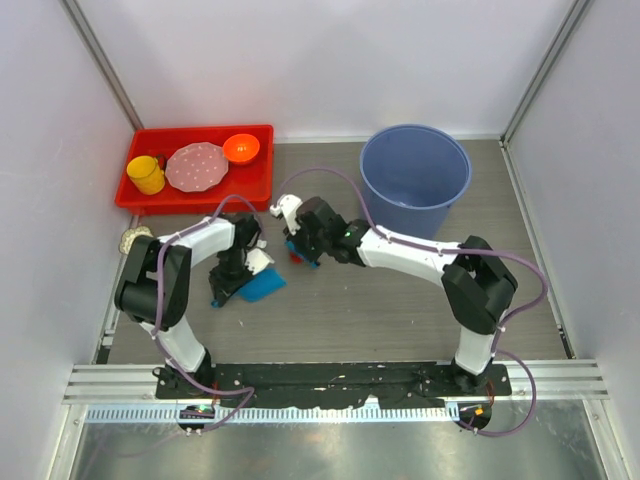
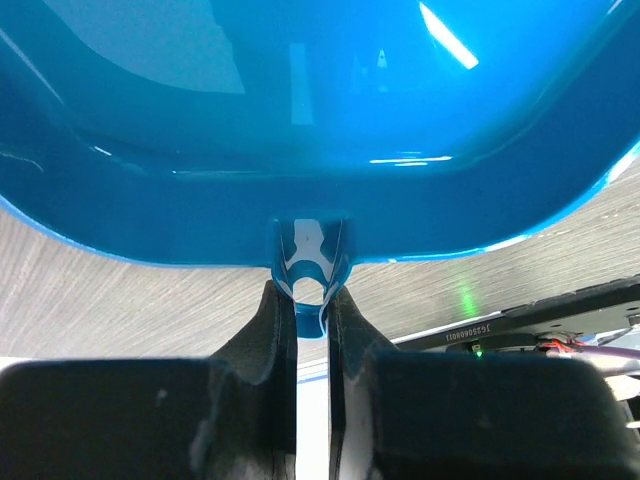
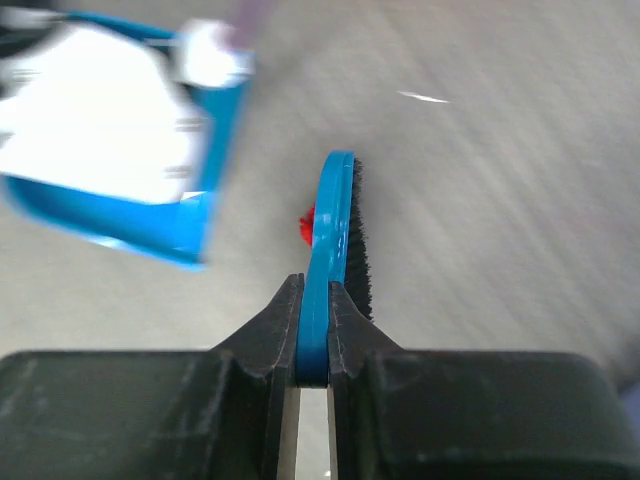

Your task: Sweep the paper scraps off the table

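Blue glossy plastic dustpan point(image 2: 320, 120) | slim bristled brush point(image 3: 335, 205) | wood-grain table point(image 3: 500, 260)

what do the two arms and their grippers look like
The left arm and the right arm have white shells with bulky black joints, and a thin purple cable loops along each. They stand on a black base plate. The left gripper and right gripper each have two matte black fingers that taper to narrow tips.

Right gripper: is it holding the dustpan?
No, the right gripper is clamped on the handle of the blue hand brush.
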`<state>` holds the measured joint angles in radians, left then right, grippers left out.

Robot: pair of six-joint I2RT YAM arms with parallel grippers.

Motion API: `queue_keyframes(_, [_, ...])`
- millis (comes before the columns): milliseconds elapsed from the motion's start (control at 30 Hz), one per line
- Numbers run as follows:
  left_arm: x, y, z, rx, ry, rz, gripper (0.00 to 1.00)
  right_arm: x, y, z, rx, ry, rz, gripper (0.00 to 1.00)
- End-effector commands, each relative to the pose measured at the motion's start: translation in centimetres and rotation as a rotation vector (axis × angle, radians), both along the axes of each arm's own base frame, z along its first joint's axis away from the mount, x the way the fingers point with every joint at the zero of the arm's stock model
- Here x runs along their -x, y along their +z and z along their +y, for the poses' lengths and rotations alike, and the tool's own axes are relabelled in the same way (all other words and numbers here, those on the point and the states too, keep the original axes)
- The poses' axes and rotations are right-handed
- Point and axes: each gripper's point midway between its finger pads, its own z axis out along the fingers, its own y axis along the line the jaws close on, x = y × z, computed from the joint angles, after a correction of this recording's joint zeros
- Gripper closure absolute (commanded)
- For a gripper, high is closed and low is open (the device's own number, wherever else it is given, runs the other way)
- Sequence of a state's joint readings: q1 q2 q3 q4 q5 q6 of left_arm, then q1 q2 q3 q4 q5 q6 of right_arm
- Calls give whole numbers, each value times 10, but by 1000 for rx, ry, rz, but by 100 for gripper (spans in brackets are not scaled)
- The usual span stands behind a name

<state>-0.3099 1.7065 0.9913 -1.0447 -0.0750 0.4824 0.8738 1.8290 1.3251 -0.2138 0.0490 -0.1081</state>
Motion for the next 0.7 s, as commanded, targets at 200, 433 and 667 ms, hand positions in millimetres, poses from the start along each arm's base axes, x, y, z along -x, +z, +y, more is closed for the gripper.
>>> queue_keyframes(200, [-20,10,-2,-31,-96,-1,100,72,47,16,-138,67,126,99])
queue_keyframes(433, [-16,24,3,-58,-201,30,100,43,84,-7,-186,-175,20,99])
queue_keyframes(667, [1,16,0,-112,-313,94,100,21,46,-34,-134,-435,-9,99])
